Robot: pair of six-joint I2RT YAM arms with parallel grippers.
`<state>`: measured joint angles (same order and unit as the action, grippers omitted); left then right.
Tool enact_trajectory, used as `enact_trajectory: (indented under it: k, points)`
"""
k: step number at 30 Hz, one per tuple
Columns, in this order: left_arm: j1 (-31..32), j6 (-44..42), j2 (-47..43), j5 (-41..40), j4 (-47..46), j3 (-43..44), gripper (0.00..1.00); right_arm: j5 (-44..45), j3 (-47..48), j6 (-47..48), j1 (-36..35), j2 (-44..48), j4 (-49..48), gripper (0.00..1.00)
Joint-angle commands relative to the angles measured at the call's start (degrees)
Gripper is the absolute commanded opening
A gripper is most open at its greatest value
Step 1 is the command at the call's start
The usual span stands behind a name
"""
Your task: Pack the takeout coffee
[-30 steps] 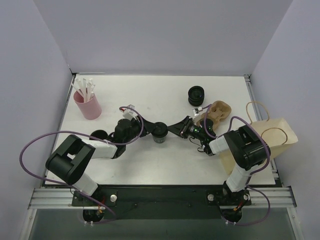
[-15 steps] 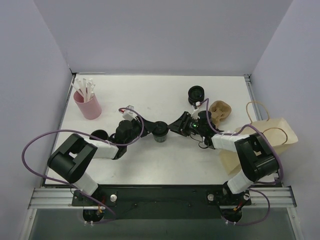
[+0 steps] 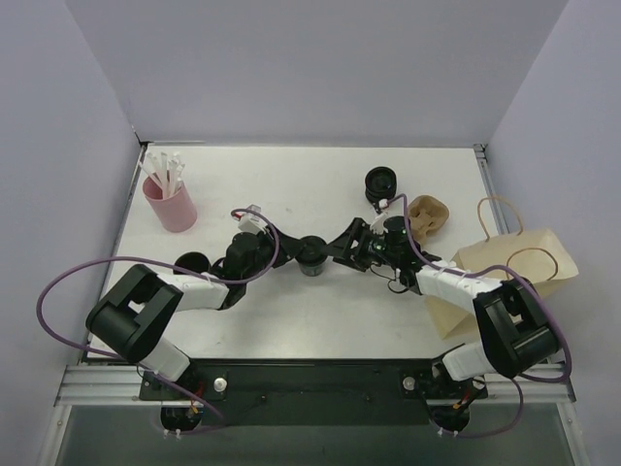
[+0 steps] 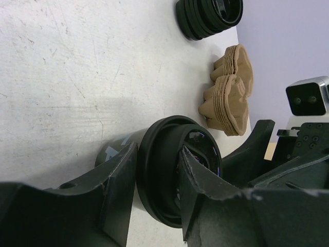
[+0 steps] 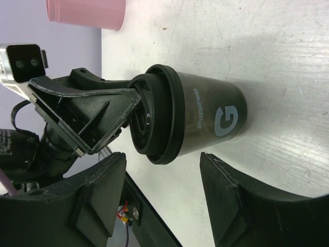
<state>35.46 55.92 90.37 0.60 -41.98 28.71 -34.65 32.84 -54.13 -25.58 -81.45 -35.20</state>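
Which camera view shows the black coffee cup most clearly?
The right wrist view: the coffee cup appears side-on, lid and lettering readable. The left wrist view shows mainly its lid; the top view shows it small, from above.

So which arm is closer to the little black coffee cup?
Left. The left gripper has its jaws pinching the coffee cup at its top; the right gripper sits open just beside it, not touching.

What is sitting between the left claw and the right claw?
The small black tapered disposable coffee cup with a round black lid, seen in the top view: the left claw grips its lid, the right claw is open.
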Motion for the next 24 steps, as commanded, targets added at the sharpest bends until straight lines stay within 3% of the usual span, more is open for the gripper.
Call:
enact_trajectory:
  k: [1, 17, 24]
  points:
    - [1.2, -5.8, 5.7, -0.2, 33.8, -5.7, 0.43, 4.3, 2.1, 0.3, -2.4, 1.5, 2.5, 0.60]
    - [1.6, -5.7, 6.3, -0.2, 34.5, -5.0, 0.43, 4.8, 4.8, -1.2, -2.4, -5.6, -1.4, 0.51]
    - [1.6, -5.7, 6.6, -0.2, 34.7, -5.1, 0.43, 4.9, -0.4, -1.8, -1.4, -6.7, -6.9, 0.28]
